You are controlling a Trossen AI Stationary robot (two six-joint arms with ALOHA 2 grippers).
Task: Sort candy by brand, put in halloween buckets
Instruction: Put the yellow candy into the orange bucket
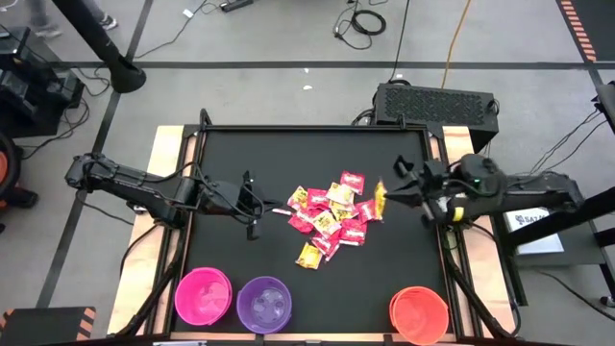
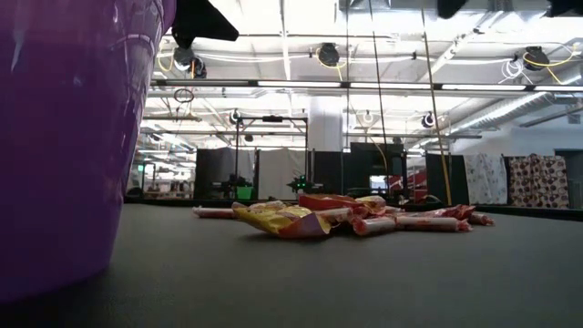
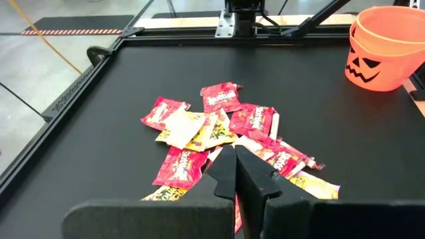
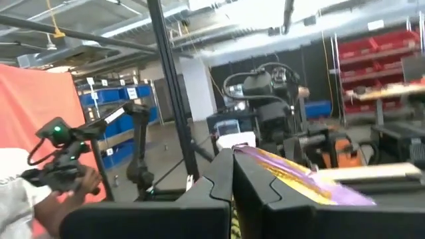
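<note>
From above I see the candy (image 1: 332,213) piled mid-tabletop (image 1: 240,154), pink bucket (image 1: 203,295), purple bucket (image 1: 264,304) and orange bucket (image 1: 419,313) along the near edge, the left gripper (image 1: 256,205) left of the pile with jaws pressed together. On my right wrist view, the right gripper (image 4: 232,174) pinches a yellow packet (image 4: 292,174).

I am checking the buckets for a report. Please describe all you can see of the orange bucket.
The orange bucket is a small round pail of glossy plastic, standing upright and open at the top. Its side shows a black jack-o'-lantern face. It stands alone at the black table's near right corner, apart from the candy pile; nothing touches it. No candy shows inside.
</note>
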